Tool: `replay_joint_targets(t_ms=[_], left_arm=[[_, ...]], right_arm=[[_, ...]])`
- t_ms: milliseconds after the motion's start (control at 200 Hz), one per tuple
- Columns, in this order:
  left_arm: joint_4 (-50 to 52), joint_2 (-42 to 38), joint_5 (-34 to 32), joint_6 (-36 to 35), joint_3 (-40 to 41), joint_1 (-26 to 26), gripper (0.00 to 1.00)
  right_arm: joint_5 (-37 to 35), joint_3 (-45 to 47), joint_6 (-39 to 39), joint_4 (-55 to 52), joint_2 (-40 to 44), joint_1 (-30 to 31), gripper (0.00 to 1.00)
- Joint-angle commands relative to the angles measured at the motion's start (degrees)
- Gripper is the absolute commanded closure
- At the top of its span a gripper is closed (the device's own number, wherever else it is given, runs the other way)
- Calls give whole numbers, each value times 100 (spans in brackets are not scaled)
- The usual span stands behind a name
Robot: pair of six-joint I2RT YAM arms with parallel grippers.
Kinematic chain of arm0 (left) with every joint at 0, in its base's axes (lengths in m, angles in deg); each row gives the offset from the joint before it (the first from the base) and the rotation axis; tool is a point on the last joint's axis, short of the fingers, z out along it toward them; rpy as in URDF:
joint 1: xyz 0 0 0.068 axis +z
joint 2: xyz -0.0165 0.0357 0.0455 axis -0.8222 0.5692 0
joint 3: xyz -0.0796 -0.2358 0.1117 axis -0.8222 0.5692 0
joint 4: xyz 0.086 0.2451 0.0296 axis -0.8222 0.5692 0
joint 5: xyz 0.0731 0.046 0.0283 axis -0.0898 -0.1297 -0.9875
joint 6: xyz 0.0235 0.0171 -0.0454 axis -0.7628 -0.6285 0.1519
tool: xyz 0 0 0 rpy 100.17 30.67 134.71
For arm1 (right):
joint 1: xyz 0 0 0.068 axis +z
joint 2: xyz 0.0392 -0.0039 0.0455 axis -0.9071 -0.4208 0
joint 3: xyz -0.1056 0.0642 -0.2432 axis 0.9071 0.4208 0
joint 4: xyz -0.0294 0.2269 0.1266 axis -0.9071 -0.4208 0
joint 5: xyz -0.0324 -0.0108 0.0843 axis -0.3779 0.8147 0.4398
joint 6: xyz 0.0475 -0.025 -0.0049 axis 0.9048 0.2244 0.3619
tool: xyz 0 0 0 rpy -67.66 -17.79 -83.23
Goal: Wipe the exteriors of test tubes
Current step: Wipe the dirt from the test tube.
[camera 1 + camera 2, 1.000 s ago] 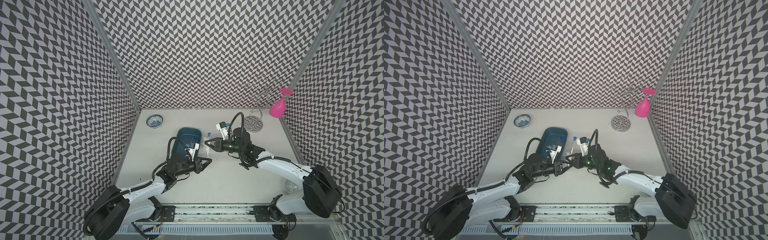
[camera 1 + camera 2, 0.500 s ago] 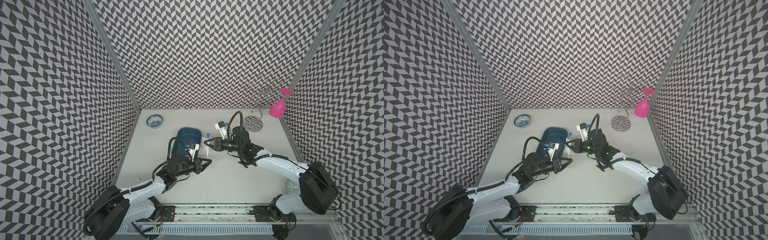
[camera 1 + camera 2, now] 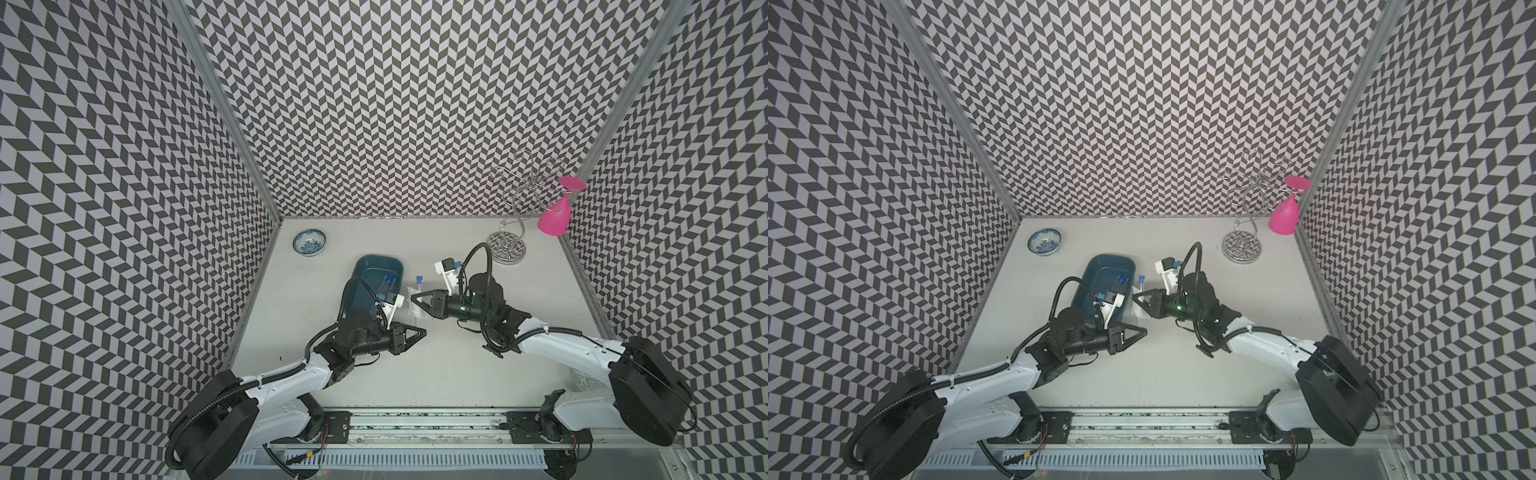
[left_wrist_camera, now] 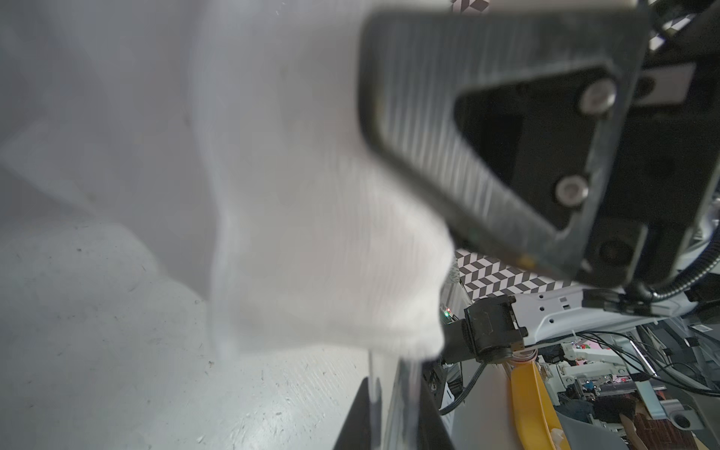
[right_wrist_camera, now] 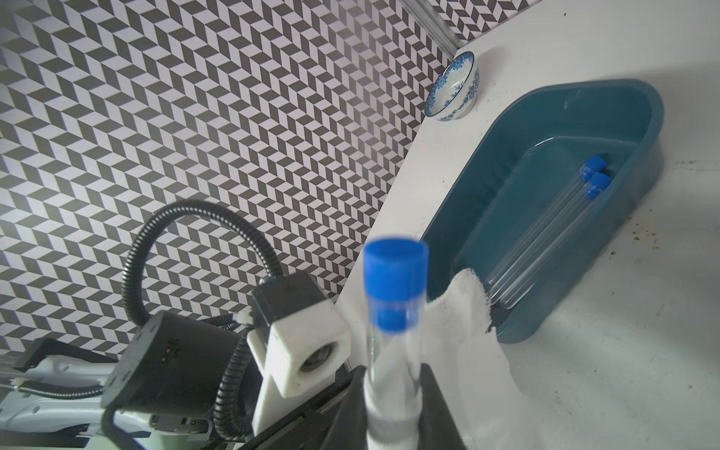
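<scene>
A clear test tube with a blue cap (image 3: 419, 279) (image 5: 393, 280) is held above the table between both arms. My left gripper (image 3: 423, 331) (image 3: 1144, 331) (image 4: 395, 413) is shut on its capless end. My right gripper (image 3: 413, 299) (image 3: 1134, 297) (image 5: 393, 405) is partly open around the white wipe (image 3: 415, 311) (image 4: 311, 233) (image 5: 467, 350), which is wrapped round the tube's middle. Two more capped test tubes (image 3: 388, 286) (image 3: 1121, 280) (image 5: 545, 241) lie side by side in the dark blue tray (image 3: 365, 270) (image 3: 1100, 270) (image 5: 584, 89). The wipe hides most of the held tube.
A blue-and-white bowl (image 3: 309, 242) (image 5: 454, 87) sits at the back left. At the back right a wire rack (image 3: 507, 249) carries a hanging pink glass (image 3: 555, 218). Patterned walls close in three sides. The tray lies just left of both grippers.
The right gripper has shifted slightly. The right gripper has closed a little on the wipe. The left grip is unchanged.
</scene>
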Motion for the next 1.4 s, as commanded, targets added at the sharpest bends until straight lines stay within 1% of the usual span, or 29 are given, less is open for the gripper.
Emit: replay_joint_targets(t_ms=[0,115,235,295,456,551,611,691,846,991,1137,1262,1397], left_arm=[[-556,-183,-35,-23,-80,56,83],[-473,-175,-18,-90,-112,117,83],[-323,-165,52,-190,-189,134,83],[-329,-169,79,-176,-173,135,83],[-315,-280,66,-164,-93,135,83],[-289,-335,53,-174,-71,135,83],[-279,-343,53,-175,-67,134,83],[-284,-340,28,-175,-79,145,83],[-299,-275,68,-200,-140,189,83],[-280,-217,96,-236,-200,239,83],[-288,-169,114,-253,-207,276,83],[-279,-149,165,-269,-215,345,83],[-244,-160,220,-280,-226,346,83]], right_arm=[[-372,461,264,173,68,380,81],[-378,461,259,221,-34,411,81],[-398,-135,-74,-217,-245,174,81],[-227,-485,-244,-337,-409,-86,81],[518,-1589,-640,-619,-1040,-795,81],[663,-2108,-806,-890,-1369,-915,81],[696,-2270,-872,-987,-1469,-908,81],[736,-2066,-720,-761,-1417,-884,81],[668,-1142,-396,-327,-997,-705,81],[380,-315,-105,-37,-555,-248,81],[153,233,238,278,-291,123,81],[133,191,173,169,-352,156,81],[112,-428,-206,-219,-573,26,81]])
